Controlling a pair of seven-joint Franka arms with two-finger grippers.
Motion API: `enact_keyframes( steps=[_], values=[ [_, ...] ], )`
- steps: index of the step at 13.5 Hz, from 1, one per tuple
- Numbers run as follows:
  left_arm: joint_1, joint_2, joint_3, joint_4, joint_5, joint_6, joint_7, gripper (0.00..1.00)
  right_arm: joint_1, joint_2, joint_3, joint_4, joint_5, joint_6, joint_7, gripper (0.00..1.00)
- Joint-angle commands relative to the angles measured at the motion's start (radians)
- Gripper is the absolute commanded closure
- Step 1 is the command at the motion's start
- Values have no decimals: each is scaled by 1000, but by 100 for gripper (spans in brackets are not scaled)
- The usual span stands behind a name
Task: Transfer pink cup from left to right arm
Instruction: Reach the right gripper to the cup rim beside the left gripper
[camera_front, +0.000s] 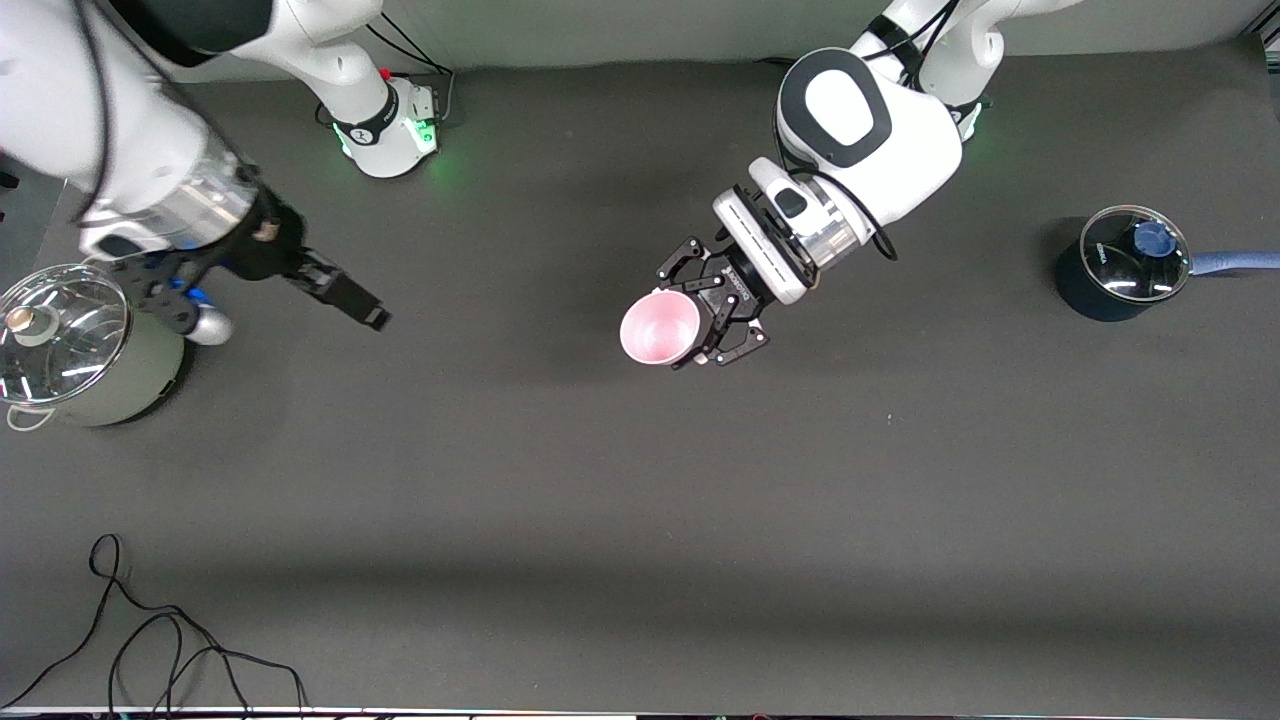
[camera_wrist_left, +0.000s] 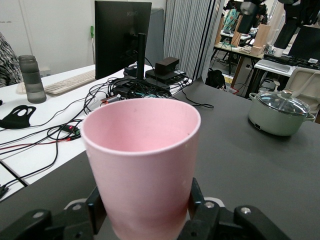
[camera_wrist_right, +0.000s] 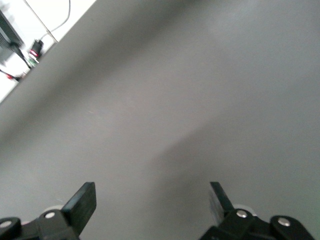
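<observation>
1. Front view: the small pale-pink plastic cup (camera_front: 660, 328) is up in the air over the middle of the dark table (camera_front: 640, 480), clamped by the left gripper (camera_front: 708, 312), the black linkage-finger one on the white left arm (camera_front: 865, 130). The cup's long axis is roughly upright, its open mouth facing up, and it looks empty. The right gripper (camera_front: 355, 300), with long straight black fingers, hangs well apart from it, beside the pale-green lidded pot (camera_front: 70, 350); nothing is between them. A dark-blue pot with a glass lid (camera_front: 1125, 262) stands at the left arm's end; what either pot holds cannot be seen.

2. Left wrist view: the linkage fingers (camera_wrist_left: 197, 200) press both sides of the cup's lower wall, leaving the rim free, which I judge is where the right gripper should take hold.

3. Right wrist view: the right fingers (camera_wrist_right: 80, 202) stand wide apart over bare table, holding nothing.
</observation>
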Motion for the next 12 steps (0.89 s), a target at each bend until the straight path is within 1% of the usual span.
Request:
enact_keyframes(
  steps=[1,3,5,7,9,12],
  values=[
    [-13,9,5,21,-20,21,12,47,64,104,-11,145,12,43,213,0],
    [-12,9,5,21,-20,21,12,47,96,181,-9,256,10,48,287,0],
    [-10,9,5,21,-20,21,12,47,131,238,-11,337,4,50,320,0],
    [-10,9,5,21,-22,24,12,47,179,266,-11,355,0,101,359,0],
    [-13,11,4,23,-22,59,10,47,211,280,-12,355,-2,169,428,0],
    [-13,11,5,23,-22,60,10,47,265,281,-12,352,-25,172,482,0]
  ],
)
